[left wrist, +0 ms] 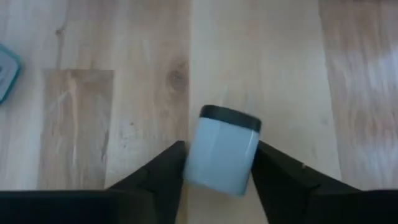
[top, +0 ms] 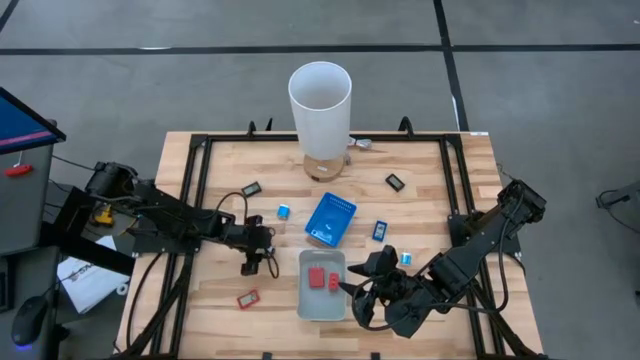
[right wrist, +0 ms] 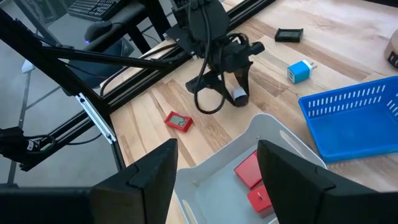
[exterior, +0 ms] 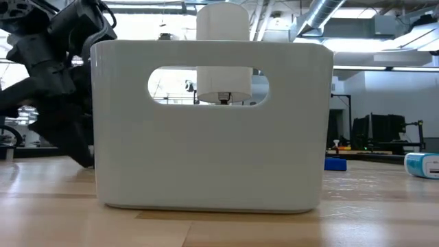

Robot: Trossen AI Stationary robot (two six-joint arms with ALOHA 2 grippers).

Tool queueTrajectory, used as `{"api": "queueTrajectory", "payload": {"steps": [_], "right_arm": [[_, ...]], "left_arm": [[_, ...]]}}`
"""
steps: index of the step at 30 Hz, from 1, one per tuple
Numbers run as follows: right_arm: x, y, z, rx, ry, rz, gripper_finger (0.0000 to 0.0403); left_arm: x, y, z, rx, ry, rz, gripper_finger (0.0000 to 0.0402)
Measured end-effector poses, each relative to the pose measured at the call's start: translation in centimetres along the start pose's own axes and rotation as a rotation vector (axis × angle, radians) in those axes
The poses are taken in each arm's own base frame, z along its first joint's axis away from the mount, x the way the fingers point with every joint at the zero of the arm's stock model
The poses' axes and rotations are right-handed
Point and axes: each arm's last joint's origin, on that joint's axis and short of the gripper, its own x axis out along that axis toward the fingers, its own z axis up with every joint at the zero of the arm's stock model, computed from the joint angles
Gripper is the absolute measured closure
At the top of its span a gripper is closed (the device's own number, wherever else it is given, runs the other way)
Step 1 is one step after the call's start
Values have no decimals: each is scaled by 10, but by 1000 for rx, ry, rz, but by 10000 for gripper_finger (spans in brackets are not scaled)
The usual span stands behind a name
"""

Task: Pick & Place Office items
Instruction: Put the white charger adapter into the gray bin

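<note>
Worktop: pale wood planks inside a black frame, grey floor around it; the low view shows pipes and ceiling lights beyond.

Fixed stock, as I see it: tall white cylinder at the far edge; blue tray near the middle; pale grey tray at the near edge, holding two red blocks.

Loose office items: black pieces toward the far edge, small blue pieces beside the blue tray, one red piece near the near left corner.

Left gripper: left of the trays, fingers closed against the sides of a pale block with a black edge.

Right gripper: above the grey tray's right side, fingers spread, holding nothing.
</note>
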Motion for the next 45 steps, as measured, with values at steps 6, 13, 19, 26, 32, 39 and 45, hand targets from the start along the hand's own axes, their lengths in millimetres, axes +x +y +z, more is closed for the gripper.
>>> {"api": "queueTrajectory", "payload": {"steps": [6, 13, 19, 26, 32, 39, 45], "right_arm": [[0, 0, 0, 0, 0, 0, 188], [-4, 1, -3, -4, 7, 7, 188], [-5, 2, -5, -12, 8, 6, 188], [-9, 1, -8, -17, -24, -14, 188], [-14, 3, -12, 13, -31, -7, 188], [-19, 5, -15, 25, -42, 1, 188], [-19, 5, -15, 22, -58, -6, 188]], "left_arm": [[-12, -9, 21, -138, -210, -158, 278], [-39, -38, 58, -161, -476, -324, 278], [-52, -80, 91, -48, -539, -392, 278], [-10, -121, 109, 70, -335, -222, 278], [14, -117, 133, 5, -360, -66, 278], [26, -97, 126, 14, -202, 40, 278], [25, -98, 127, 10, -191, -5, 227]]}}
